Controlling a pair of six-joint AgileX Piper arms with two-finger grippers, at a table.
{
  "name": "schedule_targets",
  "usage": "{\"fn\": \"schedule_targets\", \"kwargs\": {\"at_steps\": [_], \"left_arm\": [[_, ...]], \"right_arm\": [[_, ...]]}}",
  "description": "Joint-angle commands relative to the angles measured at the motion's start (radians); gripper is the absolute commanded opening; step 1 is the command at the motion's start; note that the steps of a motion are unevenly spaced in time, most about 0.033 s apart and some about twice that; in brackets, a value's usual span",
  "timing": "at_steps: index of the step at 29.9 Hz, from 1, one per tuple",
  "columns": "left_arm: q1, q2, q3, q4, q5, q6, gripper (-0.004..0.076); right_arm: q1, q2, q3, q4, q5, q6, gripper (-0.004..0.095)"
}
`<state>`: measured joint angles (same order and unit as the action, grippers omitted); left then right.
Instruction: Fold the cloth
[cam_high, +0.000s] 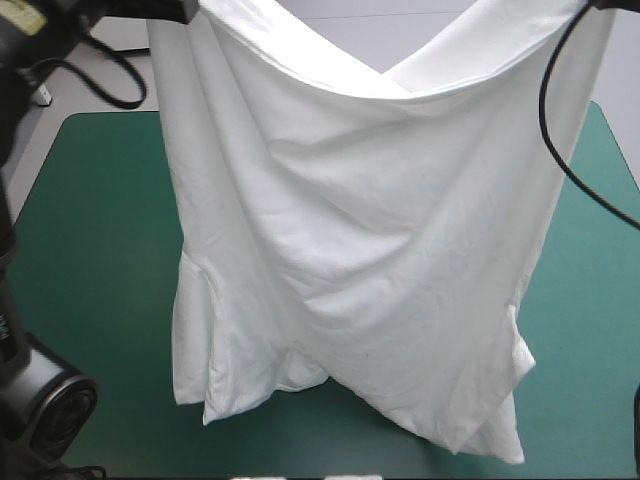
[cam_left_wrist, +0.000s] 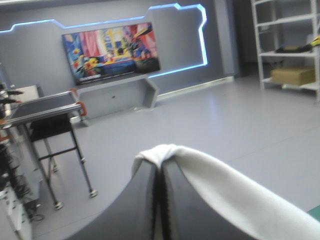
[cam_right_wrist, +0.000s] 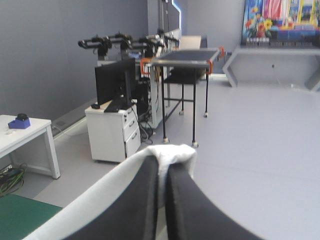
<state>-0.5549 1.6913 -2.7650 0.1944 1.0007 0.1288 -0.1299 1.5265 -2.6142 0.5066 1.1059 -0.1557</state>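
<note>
Left hand and right hand pinch T-shirt, hiding table middle.

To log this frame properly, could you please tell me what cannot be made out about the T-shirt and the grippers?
High view: where the T-shirt is gripped is cut off by the top edge; the lifted shirt hides much of the table.
Left wrist view: the left gripper shows only a pinched fold; the rest drops out of view under it.
Right wrist view: same for the right gripper.
Which shirt part each holds: cannot tell.
</note>
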Motion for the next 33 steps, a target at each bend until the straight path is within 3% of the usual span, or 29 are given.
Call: {"fn": "schedule_targets", "kwargs": {"at_steps": [1,7,11,14,20,29,33], "left_arm": [[0.003,0.029,0.026,0.131,-0.189,-0.054,-0.0022],[0.177,0.109,0.024,0.022,-0.408,-0.217,-0.0022],[0.315,0.111,0.024,-0.202,-0.538,-0.136,-0.0022],[0.332,0.102,0.024,-0.317,-0.632,-0.032,-0.0022],[0.325,0.112,0.024,-0.384,-0.529,0.096,-0.0022],[0.340,0.281,0.026,-0.340,-0.203,0.038,-0.0022],[0.340,0.379,0.026,-0.332,-0.118,-0.018,-0.0022]], "right_arm": [[-0.005,0.065,-0.008,0.020,-0.161,0.004,-0.0014],[0.000,0.159,-0.010,0.134,-0.290,-0.082,-0.0006],[0.019,0.158,-0.010,0.125,-0.381,-0.107,-0.0002],[0.019,0.158,-0.027,0.156,-0.404,-0.142,-0.0002],[0.048,0.167,-0.075,0.122,-0.391,-0.177,-0.0002],[0.048,0.372,-0.048,0.041,0.043,0.031,-0.0003],[0.048,0.492,-0.048,0.044,0.122,0.069,-0.0003]]}}
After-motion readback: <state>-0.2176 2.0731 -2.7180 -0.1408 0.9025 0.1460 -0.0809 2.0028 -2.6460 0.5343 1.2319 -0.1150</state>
